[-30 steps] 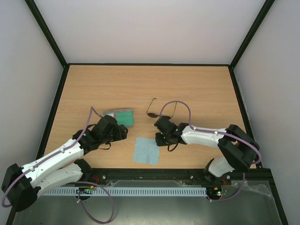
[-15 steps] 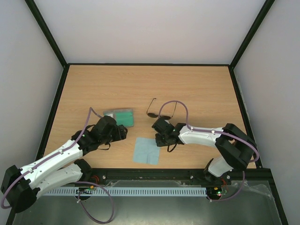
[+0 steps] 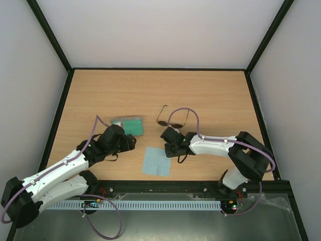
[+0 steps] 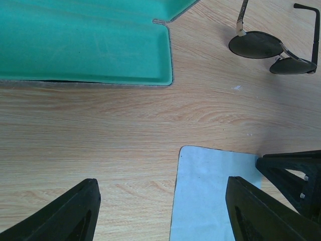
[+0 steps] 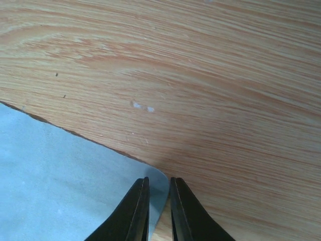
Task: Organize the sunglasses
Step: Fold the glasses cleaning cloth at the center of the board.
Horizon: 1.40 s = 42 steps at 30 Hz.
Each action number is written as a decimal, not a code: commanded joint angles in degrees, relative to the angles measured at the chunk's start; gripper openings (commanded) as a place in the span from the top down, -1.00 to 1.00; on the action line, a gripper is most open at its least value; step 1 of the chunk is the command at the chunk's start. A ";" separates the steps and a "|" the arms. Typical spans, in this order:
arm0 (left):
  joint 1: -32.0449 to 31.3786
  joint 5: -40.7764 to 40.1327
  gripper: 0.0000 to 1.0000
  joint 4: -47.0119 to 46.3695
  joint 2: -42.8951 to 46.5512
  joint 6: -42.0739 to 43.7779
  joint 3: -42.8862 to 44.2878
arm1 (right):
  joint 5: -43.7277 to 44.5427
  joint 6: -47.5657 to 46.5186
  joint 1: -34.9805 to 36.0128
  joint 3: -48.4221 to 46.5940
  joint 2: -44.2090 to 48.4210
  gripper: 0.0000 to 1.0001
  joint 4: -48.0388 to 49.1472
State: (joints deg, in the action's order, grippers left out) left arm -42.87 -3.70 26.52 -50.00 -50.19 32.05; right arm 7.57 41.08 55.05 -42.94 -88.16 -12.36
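Note:
The sunglasses (image 3: 171, 122) lie open on the wood table behind the right gripper, with a thin dark frame and two dark lenses; they also show in the left wrist view (image 4: 273, 49). The grey case (image 3: 129, 125) lies open, green lining up (image 4: 85, 40). The light blue cloth (image 3: 156, 161) lies flat at the front. My right gripper (image 3: 169, 149) points down at the cloth's far right corner, its fingers (image 5: 136, 211) nearly together with the corner (image 5: 159, 185) between them. My left gripper (image 4: 160, 211) is open and empty just left of the cloth (image 4: 210, 196).
Black frame rails edge the table on all sides. The right gripper's black fingers (image 4: 296, 175) show at the right of the left wrist view, close to the left gripper.
My right gripper has shifted slightly left and toward the cloth's corner. The left arm, sunglasses, case and cloth have not moved.

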 commanded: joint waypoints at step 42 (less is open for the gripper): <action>-5.13 1.04 0.08 -16.36 -26.88 3.16 5.13 | 3.55 -16.48 -4.24 -5.91 -6.37 0.97 3.62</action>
State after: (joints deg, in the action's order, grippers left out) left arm -46.37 -0.45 12.27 -73.60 -47.57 33.87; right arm 11.90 25.47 50.92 -48.18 -94.00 -8.73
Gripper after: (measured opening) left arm 0.453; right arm 0.018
